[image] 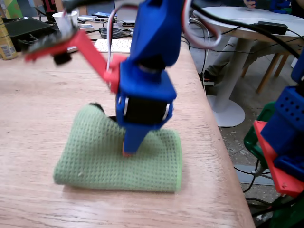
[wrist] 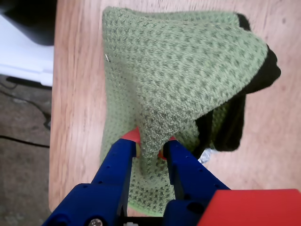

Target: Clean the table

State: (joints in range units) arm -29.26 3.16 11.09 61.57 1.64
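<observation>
A green waffle-weave cloth [image: 118,159] lies folded on the pale wood-grain table [image: 38,109], near its right edge in the fixed view. My blue gripper [image: 129,148] points straight down into the middle of the cloth. In the wrist view the gripper [wrist: 149,147] is shut on a pinched ridge of the green cloth [wrist: 178,66], which rises into a tent between the blue fingers [wrist: 117,162]. Something black [wrist: 263,75] shows under the cloth's far left corner.
At the table's far end stand a white cup [image: 65,20], a keyboard [image: 113,45], cables and a yellow can [image: 5,42]. A round white pedestal table [image: 247,28] stands beyond the right edge. Another blue and red arm [image: 285,137] is at the right.
</observation>
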